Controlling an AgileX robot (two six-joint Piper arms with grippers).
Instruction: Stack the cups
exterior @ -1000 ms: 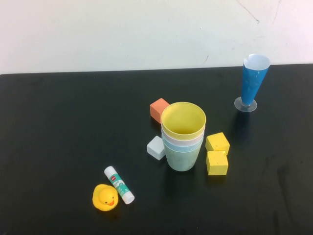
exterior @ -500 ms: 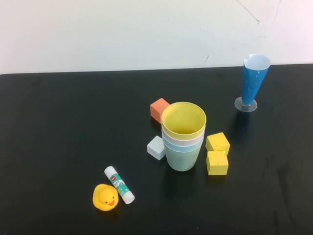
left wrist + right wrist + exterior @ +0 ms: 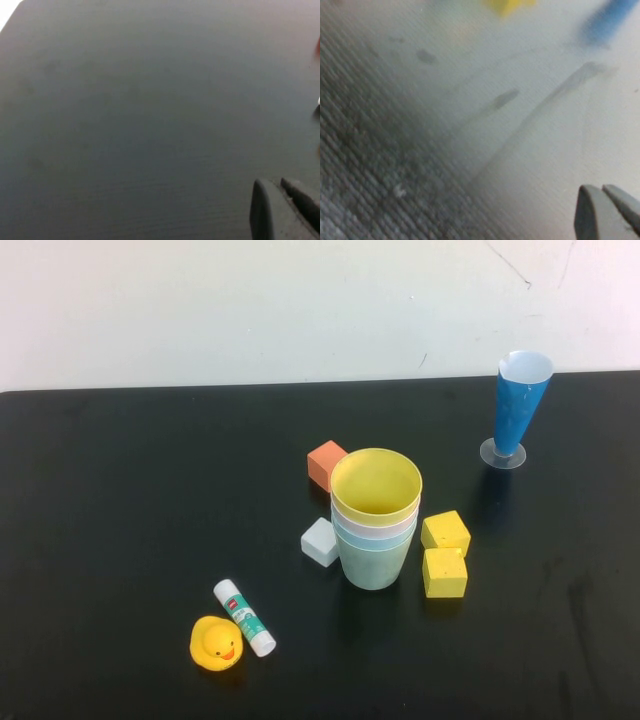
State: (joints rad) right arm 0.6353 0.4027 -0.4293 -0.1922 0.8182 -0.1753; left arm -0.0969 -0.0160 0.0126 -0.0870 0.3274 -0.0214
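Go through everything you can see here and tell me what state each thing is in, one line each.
cup stack: upright, nested, yellow cup on top, mint green at the bottom.
blue cone: upright on its clear base, apart from the stack.
glue stick: lying flat, capped, beside the duck.
rubber duck: upright.
left gripper: fingers shut, empty, over bare table.
right gripper: fingers shut, empty, away from the cups.

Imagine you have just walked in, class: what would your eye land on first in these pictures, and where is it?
The stack of cups stands mid-table, yellow on top, with pale bands and a mint green cup below, ringed by an orange block, a grey block and two yellow blocks. A blue cone stands far right, a rubber duck front left. The left gripper and right gripper, both shut, hang over bare table.
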